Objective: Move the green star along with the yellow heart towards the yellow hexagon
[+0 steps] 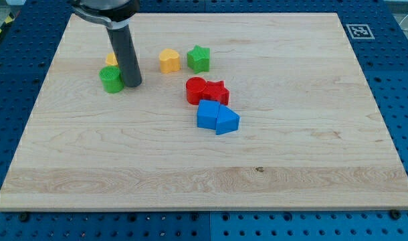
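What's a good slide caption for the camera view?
My tip beside the green round block, left of the yellow heart and green star.

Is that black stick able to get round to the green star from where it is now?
Probably yes. My tip stands beside the green round block at the view's left. The green star sits further right, beside the yellow heart; bare board lies below the heart.

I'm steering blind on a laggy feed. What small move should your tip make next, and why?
Probably travel right, past the green star block. My tip sits beside a green round block, left of the yellow heart block; star and heart must be pushed left toward the partly hidden yellow hexagon block.
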Robot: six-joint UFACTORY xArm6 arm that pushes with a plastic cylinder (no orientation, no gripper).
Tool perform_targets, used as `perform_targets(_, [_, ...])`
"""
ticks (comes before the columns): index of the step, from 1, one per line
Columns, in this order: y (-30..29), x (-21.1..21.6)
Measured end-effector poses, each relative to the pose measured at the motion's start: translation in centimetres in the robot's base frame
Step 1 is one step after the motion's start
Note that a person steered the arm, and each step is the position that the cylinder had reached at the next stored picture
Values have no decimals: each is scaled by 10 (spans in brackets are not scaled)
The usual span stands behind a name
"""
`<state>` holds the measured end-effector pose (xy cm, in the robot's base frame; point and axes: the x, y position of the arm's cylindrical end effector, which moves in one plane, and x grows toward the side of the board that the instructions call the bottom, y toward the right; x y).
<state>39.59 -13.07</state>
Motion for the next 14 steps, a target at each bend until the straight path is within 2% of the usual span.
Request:
perform_targets(1, [15,-8])
perform_targets(4, [23,-111])
perform_targets(6, [88,-146])
perform_targets(8, [152,-140])
perform_targets(9, [157,-134])
perform_targets(11, [157,-80])
perform_targets(14, [147,-74])
